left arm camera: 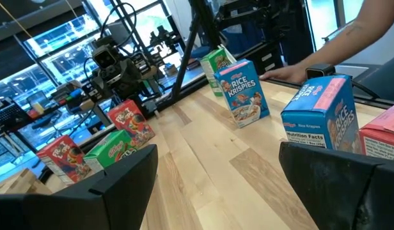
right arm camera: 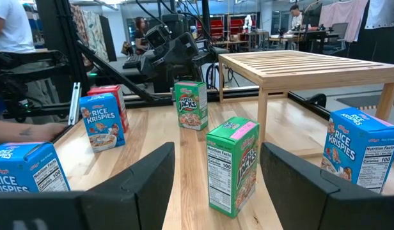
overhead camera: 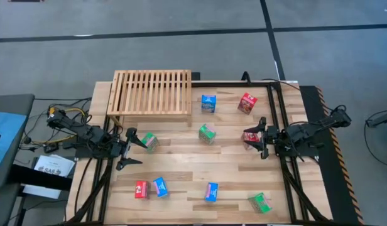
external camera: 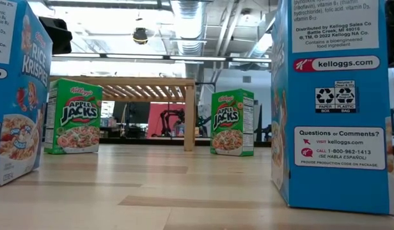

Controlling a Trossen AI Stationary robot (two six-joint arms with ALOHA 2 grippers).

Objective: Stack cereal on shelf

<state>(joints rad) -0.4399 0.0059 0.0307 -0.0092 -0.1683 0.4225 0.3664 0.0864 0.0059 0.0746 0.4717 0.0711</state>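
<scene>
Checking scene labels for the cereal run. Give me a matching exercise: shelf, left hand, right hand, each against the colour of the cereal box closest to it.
Things:
1. light wooden slatted shelf
2. left hand
3. right hand

Closest box:
a. small red cardboard cereal box
b. small blue cardboard cereal box
c. small green cardboard cereal box

Pairs: 1-b, 2-c, 3-a

Robotics lab: beyond the light plank-wood table [overhead camera: 181, 169] stand exposed silver ceiling ducts [external camera: 187, 19], glass-walled bays, workbenches and black equipment frames [right arm camera: 63, 45].
</scene>
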